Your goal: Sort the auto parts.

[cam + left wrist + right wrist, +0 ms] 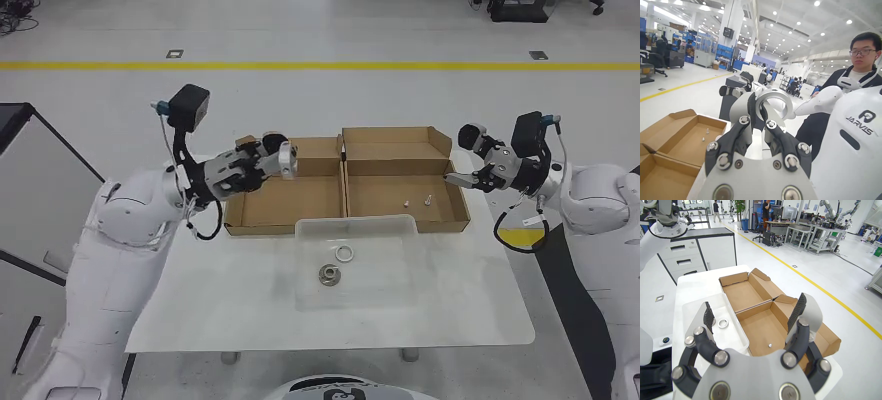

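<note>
Left gripper (758,107) was seen clamped narrow on a silver ring (772,93): one finger (752,106) was set outside the ring's wall, the other inside its bore. Ring was held in the air, tilted, off the table (450,290), above the far edge of the left cardboard box (285,200).

Right gripper (754,309) was seen spread wide, over the table's far right corner, just outside the right wall of the right cardboard box (385,190).

Both boxes were set side by side, inner walls touching, along the table's far edge, lids folded back.

On the right box's floor, toward its near right part, a small bolt (407,203) and a second bolt (426,198) were noted, near each other but apart.

Clear tray (356,221) was placed at the table's middle, just beside the boxes' near walls and straddling their shared wall.

Inside the tray, a smaller ring (344,253) and a darker flanged part (327,273) were seen lying flat, near each other, not touching. Flanged part was the one closer to the table's near edge.
</note>
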Controlling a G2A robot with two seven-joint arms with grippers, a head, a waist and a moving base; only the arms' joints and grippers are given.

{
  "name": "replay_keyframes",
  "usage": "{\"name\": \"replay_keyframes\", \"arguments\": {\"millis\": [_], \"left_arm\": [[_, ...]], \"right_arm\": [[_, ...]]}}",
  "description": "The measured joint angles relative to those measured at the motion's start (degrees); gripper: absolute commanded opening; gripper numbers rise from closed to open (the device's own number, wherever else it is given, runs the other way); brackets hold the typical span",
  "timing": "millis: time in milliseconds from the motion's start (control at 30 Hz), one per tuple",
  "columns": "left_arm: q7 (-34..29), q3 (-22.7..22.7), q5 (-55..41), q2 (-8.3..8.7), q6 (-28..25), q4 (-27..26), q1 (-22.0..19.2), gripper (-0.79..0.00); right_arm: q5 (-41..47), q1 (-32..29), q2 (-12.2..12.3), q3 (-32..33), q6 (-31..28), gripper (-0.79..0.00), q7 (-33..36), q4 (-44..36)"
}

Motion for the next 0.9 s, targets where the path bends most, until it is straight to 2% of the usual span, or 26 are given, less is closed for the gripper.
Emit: {"name": "replay_keyframes", "arguments": {"millis": [133, 233, 467, 633, 800, 900], "left_arm": [[-1.3, 4.5, 7.8, -0.56, 1.0, 4.6, -5.3, -0.785], [-2.4, 7.8, 12.9, -0.93, 0.8, 8.0, -7.9, -0.785], [-4.6, 13.9, 23.5, -1.42, -1.5, 12.9, -9.8, -0.785], [-4.7, 18.5, 30.3, -2.18, -2.9, 16.0, -12.6, -0.785], [-3.7, 23.0, 33.8, -3.43, -0.5, 19.4, -16.1, -0.785], [-3.3, 23.7, 33.4, -3.66, -0.2, 19.8, -16.5, -0.785]], "right_arm": [[0.0, 0.0, 0.0, 0.0, 0.0, 0.0, 0.0, 0.0], [0.0, 0.0, 0.0, 0.0, 0.0, 0.0, 0.0, 0.0], [0.0, 0.0, 0.0, 0.0, 0.0, 0.0, 0.0, 0.0], [0.0, 0.0, 0.0, 0.0, 0.0, 0.0, 0.0, 0.0], [0.0, 0.0, 0.0, 0.0, 0.0, 0.0, 0.0, 0.0], [0.0, 0.0, 0.0, 0.0, 0.0, 0.0, 0.0, 0.0]]}}
